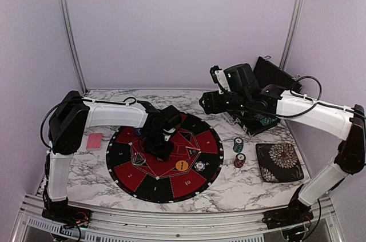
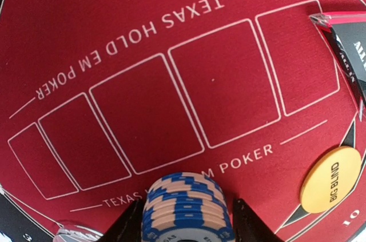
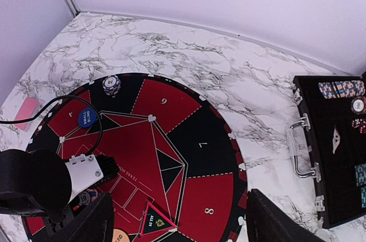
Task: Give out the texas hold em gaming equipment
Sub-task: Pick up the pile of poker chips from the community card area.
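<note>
A round red-and-black poker mat [image 1: 166, 156] lay on the marble table [image 1: 103, 179], a black case [image 3: 337, 150] and flower-patterned tray [image 1: 279, 162] beside it.

chip stack [image 2: 186, 207] on mat [image 2: 143, 70], case [image 1: 260, 119] right

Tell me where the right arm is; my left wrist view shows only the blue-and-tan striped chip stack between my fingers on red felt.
Observer: The right gripper hangs open and empty over the far right edge of the round red-and-black mat, next to the black hinged case.
Operator: Any chips off the mat?
Observer: Two striped stacks, a greenish chip stack and a reddish chip stack, stand on the marble table between the mat and the dark flower-patterned tray.
Operator: Cards?
Observer: One pink-backed card lies on the marble left of the mat.
</note>
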You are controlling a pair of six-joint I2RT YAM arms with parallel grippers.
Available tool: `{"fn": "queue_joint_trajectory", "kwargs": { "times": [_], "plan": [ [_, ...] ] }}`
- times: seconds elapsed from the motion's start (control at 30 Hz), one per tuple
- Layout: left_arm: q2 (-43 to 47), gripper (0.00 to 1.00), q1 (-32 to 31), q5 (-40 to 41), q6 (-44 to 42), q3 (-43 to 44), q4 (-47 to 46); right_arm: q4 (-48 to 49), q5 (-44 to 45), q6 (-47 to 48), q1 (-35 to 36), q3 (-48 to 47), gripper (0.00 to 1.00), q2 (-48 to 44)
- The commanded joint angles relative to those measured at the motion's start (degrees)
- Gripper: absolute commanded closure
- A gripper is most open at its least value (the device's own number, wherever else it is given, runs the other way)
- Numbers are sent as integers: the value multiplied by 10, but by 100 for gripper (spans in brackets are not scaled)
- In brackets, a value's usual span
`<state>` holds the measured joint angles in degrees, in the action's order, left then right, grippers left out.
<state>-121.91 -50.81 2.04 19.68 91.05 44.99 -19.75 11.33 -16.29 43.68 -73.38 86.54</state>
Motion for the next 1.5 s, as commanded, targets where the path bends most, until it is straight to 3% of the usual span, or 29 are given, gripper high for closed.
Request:
{"fn": "queue_joint_trajectory", "kwargs": {
  "times": [0.0, 0.43, 0.87, 1.47],
  "plan": [
    [-15, 51, -7, 13, -8, 12, 23, 12, 12, -5, -5, 4, 24, -16],
    [-8, 66, -8, 29, -9, 18, 23, 15, 14, -8, -5, 13, 24, -20],
    [25, 68, 13, 12, -5, 22, 22, 15, 18, -7, -5, 11, 24, -16],
    [152, 70, 84, 13, 23, -110, -2, 27, 3, -1, -6, -4, 24, 17]
  ]
}}
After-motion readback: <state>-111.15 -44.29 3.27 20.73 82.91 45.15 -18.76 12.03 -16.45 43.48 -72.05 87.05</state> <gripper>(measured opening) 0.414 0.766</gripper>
